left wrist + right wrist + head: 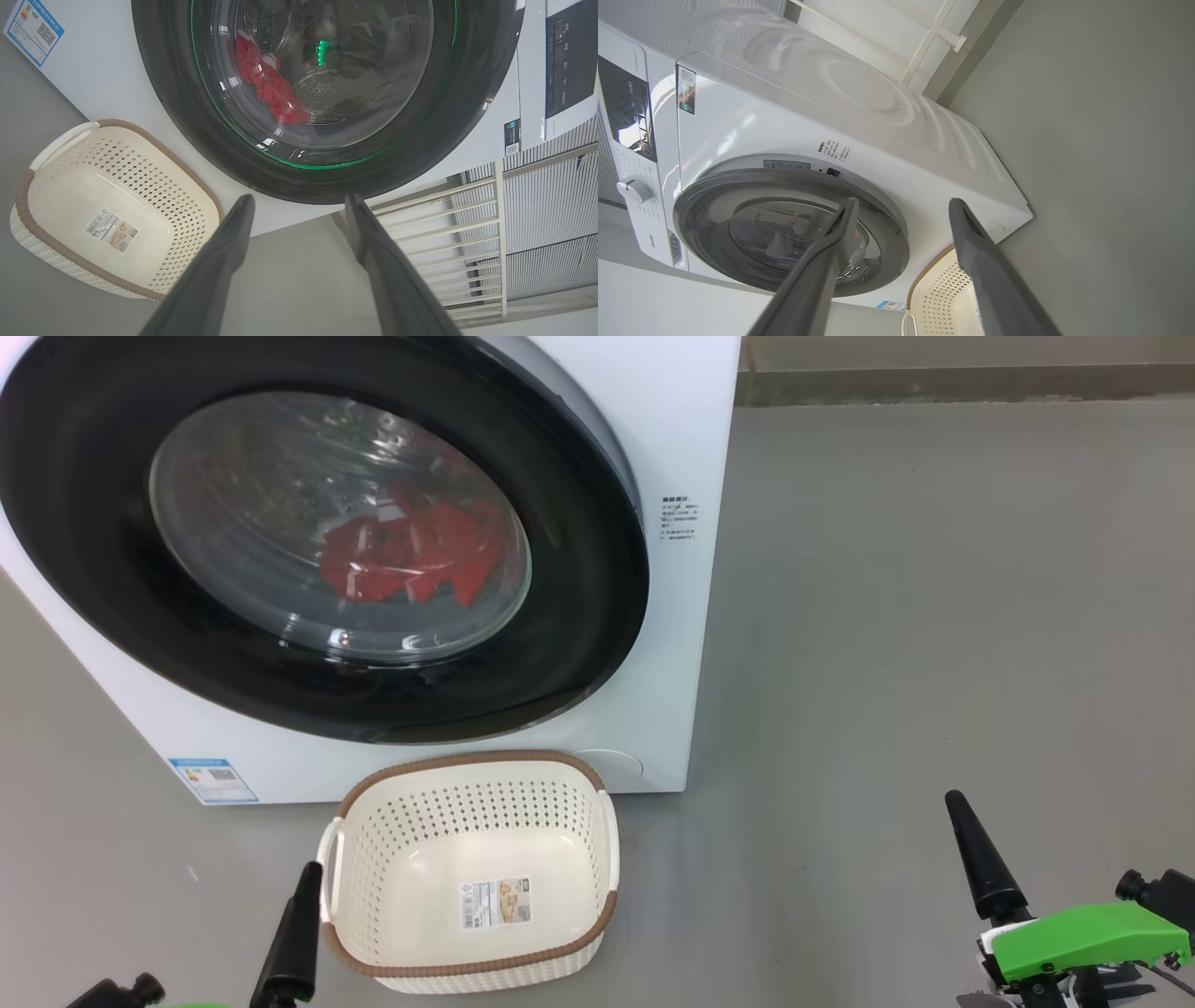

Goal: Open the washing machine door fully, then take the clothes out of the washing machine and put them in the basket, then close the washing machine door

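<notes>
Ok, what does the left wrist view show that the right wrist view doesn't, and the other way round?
Left wrist view: the clothes, plainly red behind the glass, and the paper label on the bottom of the basket. Right wrist view: the side of the washing machine and its control knob. Shared: the washing machine door, slightly ajar, with the basket in front of it; the left pincer and right pincer each stand open in their own view.
</notes>
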### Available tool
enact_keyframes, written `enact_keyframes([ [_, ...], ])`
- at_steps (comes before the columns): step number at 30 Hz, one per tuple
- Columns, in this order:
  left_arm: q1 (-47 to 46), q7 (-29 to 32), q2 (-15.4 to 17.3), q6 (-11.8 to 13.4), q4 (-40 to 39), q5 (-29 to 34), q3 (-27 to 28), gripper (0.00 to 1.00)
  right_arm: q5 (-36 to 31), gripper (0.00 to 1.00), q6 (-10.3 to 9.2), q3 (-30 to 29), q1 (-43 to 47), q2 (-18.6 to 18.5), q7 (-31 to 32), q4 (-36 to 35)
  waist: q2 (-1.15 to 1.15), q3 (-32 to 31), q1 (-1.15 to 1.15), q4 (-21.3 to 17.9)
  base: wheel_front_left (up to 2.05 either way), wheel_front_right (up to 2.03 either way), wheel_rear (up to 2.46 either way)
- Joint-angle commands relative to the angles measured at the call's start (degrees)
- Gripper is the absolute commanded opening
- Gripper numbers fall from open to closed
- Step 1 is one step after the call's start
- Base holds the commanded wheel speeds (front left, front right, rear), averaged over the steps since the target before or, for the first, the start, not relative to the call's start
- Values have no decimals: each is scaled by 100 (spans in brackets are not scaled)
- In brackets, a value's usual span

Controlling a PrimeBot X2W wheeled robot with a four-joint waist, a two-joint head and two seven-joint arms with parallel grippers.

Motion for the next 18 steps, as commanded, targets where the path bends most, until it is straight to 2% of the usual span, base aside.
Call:
enact_keyframes([
  [1,-38,-68,67,18,-201,258,52,100,-196,100,1,70,-89,-115,-90,-162,0,6,-1,7,0,0,0],
  [18,25,-341,78,163,-314,1505,-34,100,-1327,100,2,264,-92,-193,-359,-171,0,39,-1,49,0,0,0],
])
